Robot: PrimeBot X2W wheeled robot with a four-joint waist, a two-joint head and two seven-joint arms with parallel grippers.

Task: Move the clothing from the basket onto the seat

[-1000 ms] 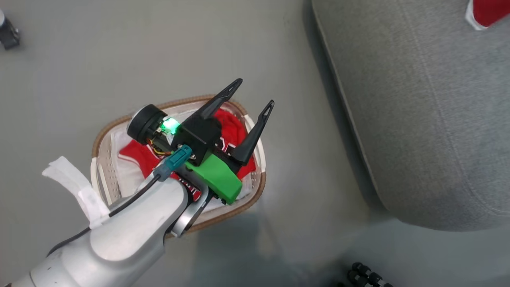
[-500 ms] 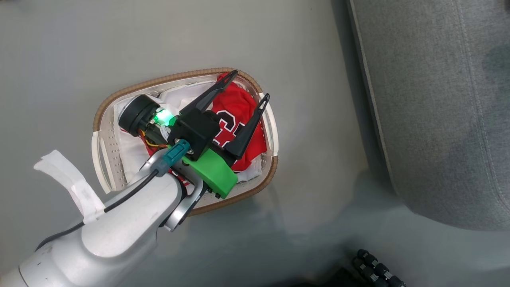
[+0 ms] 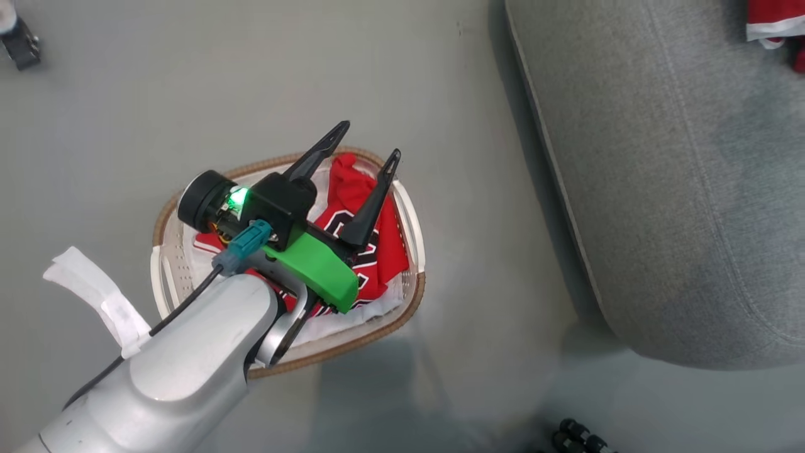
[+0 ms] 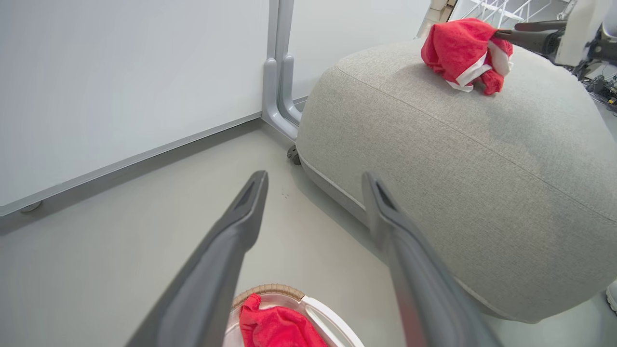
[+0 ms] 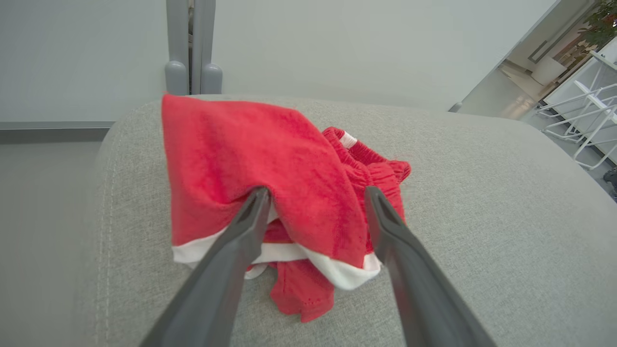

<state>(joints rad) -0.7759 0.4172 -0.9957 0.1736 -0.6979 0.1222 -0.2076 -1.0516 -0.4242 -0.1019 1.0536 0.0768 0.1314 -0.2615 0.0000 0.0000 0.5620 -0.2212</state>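
Head view: my left fingers (image 3: 368, 204) hang over the basket (image 3: 412, 220) on the floor (image 3: 126, 113). They are spread wide and hold nothing. Red clothing (image 3: 390, 251) lies in the basket. The big grey seat (image 3: 660, 189) is off to the right.

Left wrist view: a red piece (image 4: 458, 46) sits on top of the seat (image 4: 434, 159), and my right fingers (image 4: 523, 36) touch it.

Right wrist view: the right fingers (image 5: 241, 236) are wide apart, not squeezing. One is on each side of the red piece (image 5: 270, 164), which rests on the seat (image 5: 482, 193).
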